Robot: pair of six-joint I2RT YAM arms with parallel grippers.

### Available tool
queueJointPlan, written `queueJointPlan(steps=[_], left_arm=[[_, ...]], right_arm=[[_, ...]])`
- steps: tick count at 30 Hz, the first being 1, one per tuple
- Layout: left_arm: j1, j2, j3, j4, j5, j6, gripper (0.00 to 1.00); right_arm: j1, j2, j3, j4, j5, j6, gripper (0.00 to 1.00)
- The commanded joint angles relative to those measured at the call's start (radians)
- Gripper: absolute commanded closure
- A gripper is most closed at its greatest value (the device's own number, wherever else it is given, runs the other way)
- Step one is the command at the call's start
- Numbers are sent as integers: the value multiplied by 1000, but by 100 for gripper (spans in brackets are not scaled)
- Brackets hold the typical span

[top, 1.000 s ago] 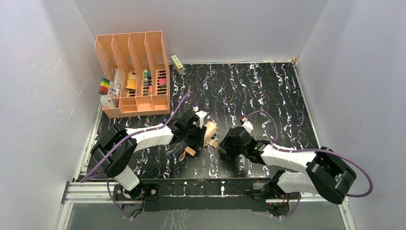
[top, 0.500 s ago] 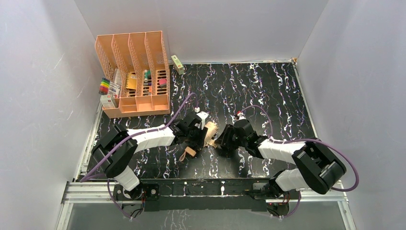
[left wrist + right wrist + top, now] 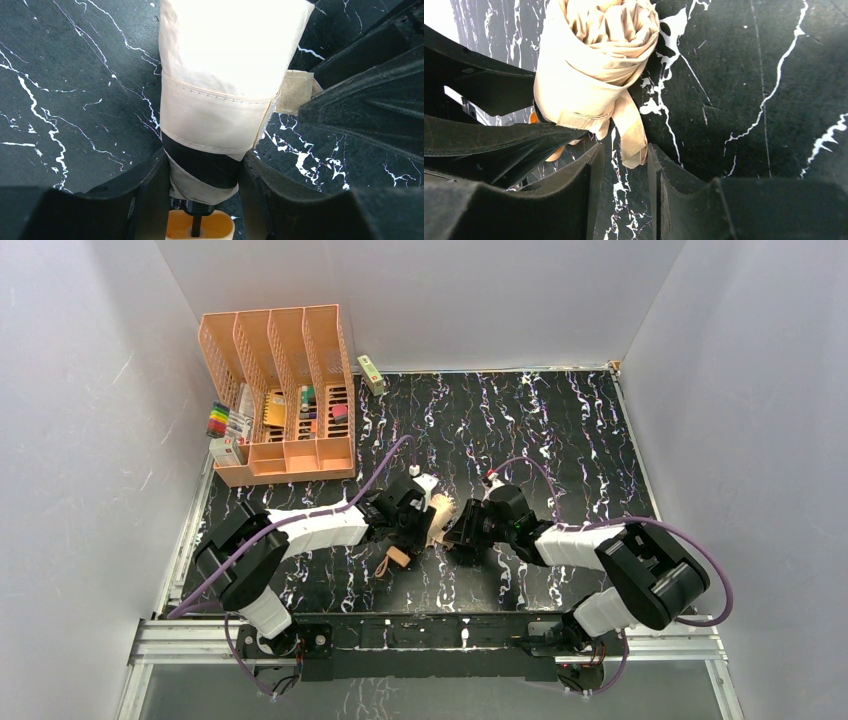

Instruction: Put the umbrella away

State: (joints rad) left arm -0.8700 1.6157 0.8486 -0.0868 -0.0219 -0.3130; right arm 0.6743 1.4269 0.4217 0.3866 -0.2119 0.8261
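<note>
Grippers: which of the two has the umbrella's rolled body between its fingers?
The left gripper: its fingers press both sides of the umbrella near the handle. The right gripper only straddles the loose strap, jaws apart.

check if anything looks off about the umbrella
The strap of the umbrella is unfastened: it hangs loose off the rolled fabric, its end between the jaws of the open right gripper. The fabric's end is bunched unevenly.

Pale peach-tan umbrella (image 3: 220,110), black table (image 3: 560,430) with white veining, peach-orange organizer (image 3: 275,350)
</note>
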Motion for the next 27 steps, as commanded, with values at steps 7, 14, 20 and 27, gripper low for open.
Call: queueJointPlan(steps=[7, 14, 20, 27], left_arm=[[-26, 85, -44, -188, -19, 9, 93], [-34, 100, -36, -190, -20, 9, 93], [-40, 110, -30, -195, -25, 8, 93], [-42, 119, -25, -199, -24, 11, 93]], right_arm=[[-7, 51, -70, 117, -49, 28, 56], [-10, 60, -127, 215, 24, 117, 59], [-24, 85, -127, 261, 36, 150, 68], [-38, 87, -128, 285, 5, 152, 80]])
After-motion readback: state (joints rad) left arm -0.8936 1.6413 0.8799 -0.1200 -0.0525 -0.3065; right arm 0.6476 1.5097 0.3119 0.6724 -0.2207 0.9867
